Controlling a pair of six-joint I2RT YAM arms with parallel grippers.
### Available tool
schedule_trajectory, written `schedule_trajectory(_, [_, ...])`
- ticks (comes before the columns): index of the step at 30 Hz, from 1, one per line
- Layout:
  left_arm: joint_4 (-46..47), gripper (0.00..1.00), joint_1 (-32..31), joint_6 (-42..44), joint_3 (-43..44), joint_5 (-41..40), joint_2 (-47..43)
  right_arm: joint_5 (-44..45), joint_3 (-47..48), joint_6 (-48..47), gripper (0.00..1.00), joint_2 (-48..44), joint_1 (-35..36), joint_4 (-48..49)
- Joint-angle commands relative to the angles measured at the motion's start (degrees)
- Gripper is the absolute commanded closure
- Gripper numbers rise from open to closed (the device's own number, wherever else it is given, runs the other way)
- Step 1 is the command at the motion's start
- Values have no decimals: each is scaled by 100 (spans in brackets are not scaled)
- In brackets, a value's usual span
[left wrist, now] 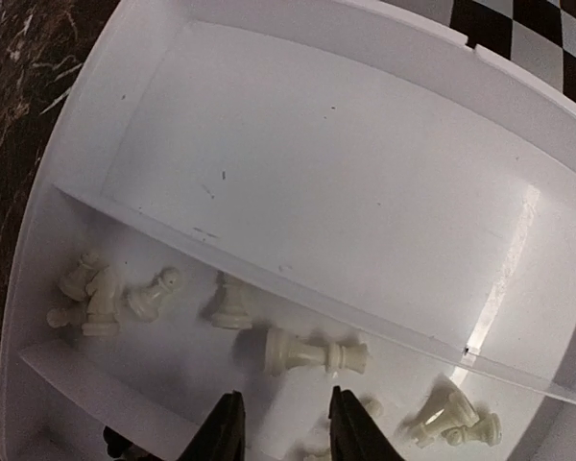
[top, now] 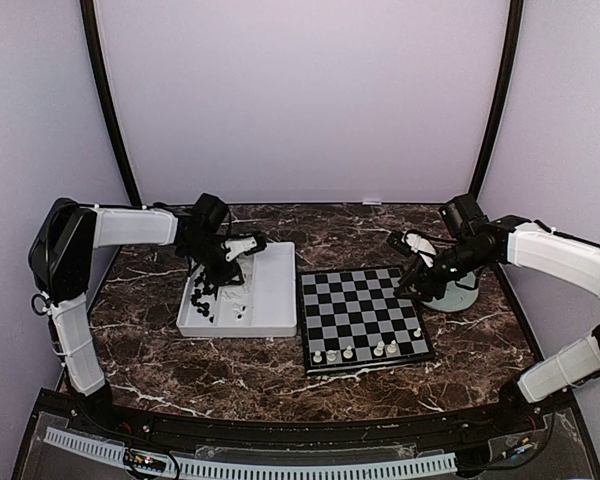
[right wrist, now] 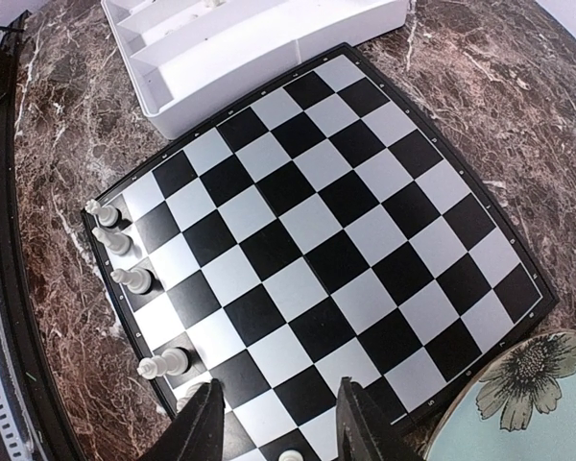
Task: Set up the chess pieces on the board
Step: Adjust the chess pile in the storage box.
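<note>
The board lies mid-table, with several white chess pieces standing along its near row. The same white pieces line the board at its left edge in the right wrist view. My right gripper hangs open above the board's right side, holding nothing. My left gripper is down in the white tray. In the left wrist view it is open just short of a white piece lying on its side. Other white pieces lie loose around it.
Black pieces are heaped in the tray's left part. A thin divider wall separates the pieces from the tray's large bare compartment. A pale green flowered plate sits right of the board, under the right arm.
</note>
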Motion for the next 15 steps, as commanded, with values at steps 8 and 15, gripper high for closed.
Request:
schedule_trajectory(8, [-949, 71, 442, -3312, 1609, 586, 737, -51, 52, 26, 59, -26, -17, 114])
schedule_trajectory(15, [-1220, 75, 209, -5436, 1435, 396, 442, -63, 36, 19, 59, 11, -17, 142])
